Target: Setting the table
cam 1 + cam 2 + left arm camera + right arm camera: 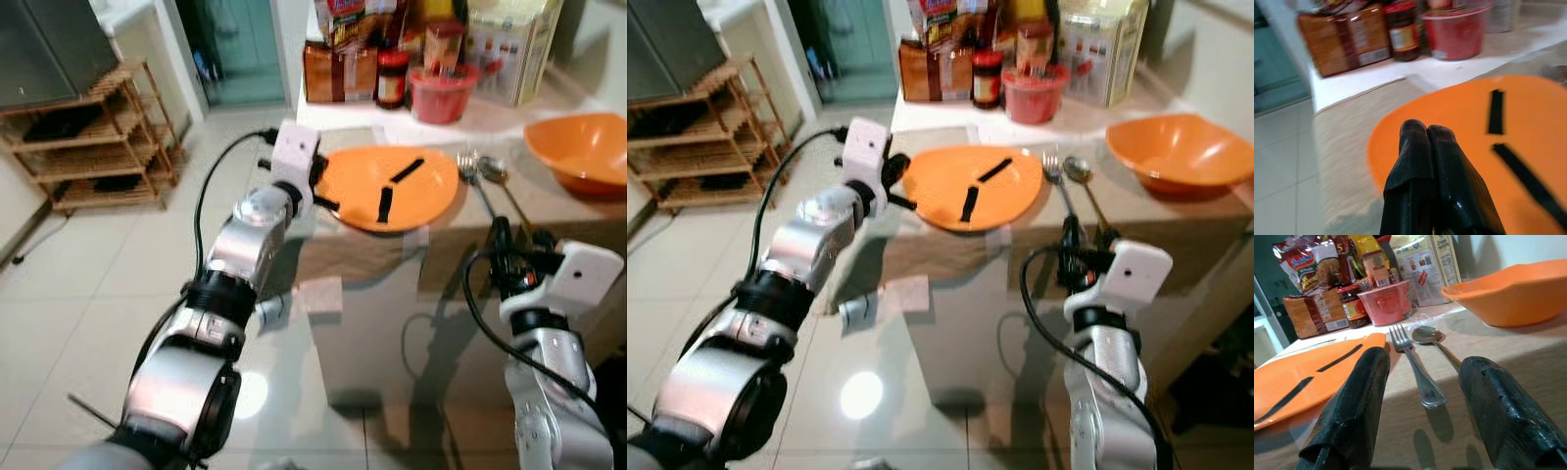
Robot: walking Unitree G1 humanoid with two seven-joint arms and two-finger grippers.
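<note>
Fingers on my left gripper (1427, 142) are pressed together, hovering just over the near-left rim of the orange plate (387, 186) on the table (372, 264). My right gripper (1425, 431) has its fingers spread wide at the table's front edge, lined up with the fork (1413, 364), which lies just beside the spoon (1437, 345), right of the plate. Orange bowl (578, 152) sits further right.

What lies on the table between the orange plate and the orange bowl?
A fork and a spoon, side by side, lie between the orange plate and the orange bowl, as both eye views show.
</note>
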